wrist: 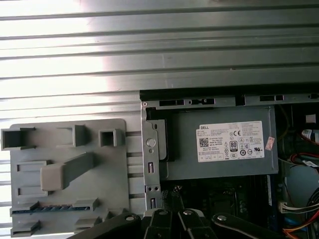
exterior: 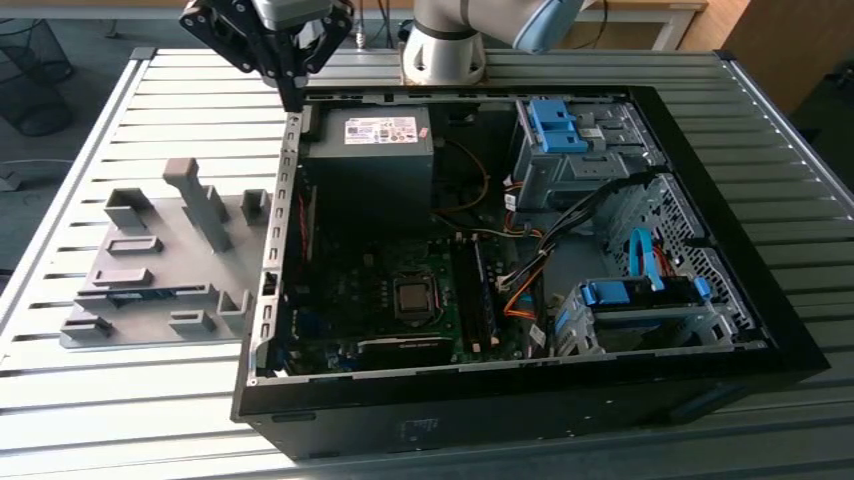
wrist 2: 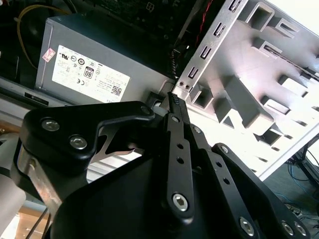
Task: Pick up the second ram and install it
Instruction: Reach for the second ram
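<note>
The second ram (exterior: 144, 293), only its edge showing, lies left-to-right in the exterior view in the grey fixture (exterior: 150, 222); gripper (exterior: 290, 98) fingers together, empty.

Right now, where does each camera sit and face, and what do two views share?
Exterior view: off the arm, looking down into the open computer case; arm base, claw show.
First wrist view: on the arm, facing down at grey fixture and power supply; claw links show.
Second wrist view: on the arm, along the shut claw.
Both wrist views share grey fixture, power supply.
</note>
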